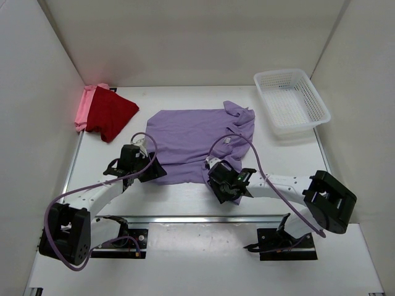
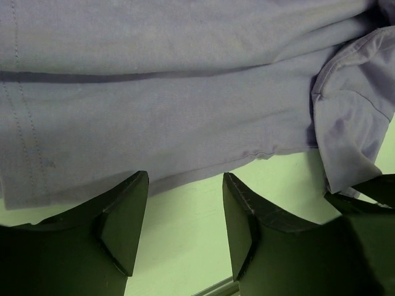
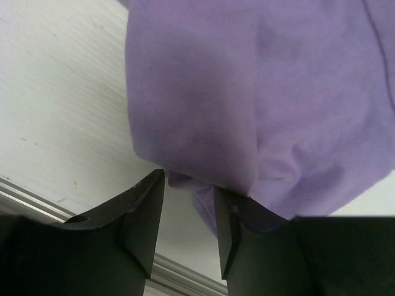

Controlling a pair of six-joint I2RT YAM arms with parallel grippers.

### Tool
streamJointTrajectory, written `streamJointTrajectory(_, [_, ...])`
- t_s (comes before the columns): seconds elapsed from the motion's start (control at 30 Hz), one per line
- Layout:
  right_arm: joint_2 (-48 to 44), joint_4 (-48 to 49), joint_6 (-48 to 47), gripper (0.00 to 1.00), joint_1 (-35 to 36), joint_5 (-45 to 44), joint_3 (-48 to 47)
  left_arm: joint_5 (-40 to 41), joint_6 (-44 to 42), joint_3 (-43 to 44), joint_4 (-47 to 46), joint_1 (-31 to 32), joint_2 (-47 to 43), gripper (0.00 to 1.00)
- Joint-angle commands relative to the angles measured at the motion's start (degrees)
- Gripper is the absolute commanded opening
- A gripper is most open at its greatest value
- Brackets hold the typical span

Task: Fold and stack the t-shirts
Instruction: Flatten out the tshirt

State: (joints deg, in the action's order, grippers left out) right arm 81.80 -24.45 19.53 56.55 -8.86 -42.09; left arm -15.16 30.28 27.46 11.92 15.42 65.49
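Left gripper [image 2: 185, 185] gaped empty just short of the lavender shirt [image 1: 191, 139] spread on the table [image 1: 179, 198], right gripper [image 3: 190, 185] parted loosely round its near hem — first fold looked pending, next probably needing both pinching that hem together.

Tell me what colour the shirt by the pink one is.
It's a dark red shirt, clearest in the top view.
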Motion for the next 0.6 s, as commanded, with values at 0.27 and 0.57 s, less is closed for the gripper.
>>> streamJointTrajectory(0.27, [2.57,4.15,-0.46,0.44,-0.31,2.98,-0.01,-1.71,1.88,0.05,1.09,-2.42,-3.71,0.65])
streamJointTrajectory(0.57, [0.56,-3.24,1.73,0.42,3.91,-6.26,-5.99,1.95,-0.74,-0.40,3.72,-1.98,-4.41,0.99])
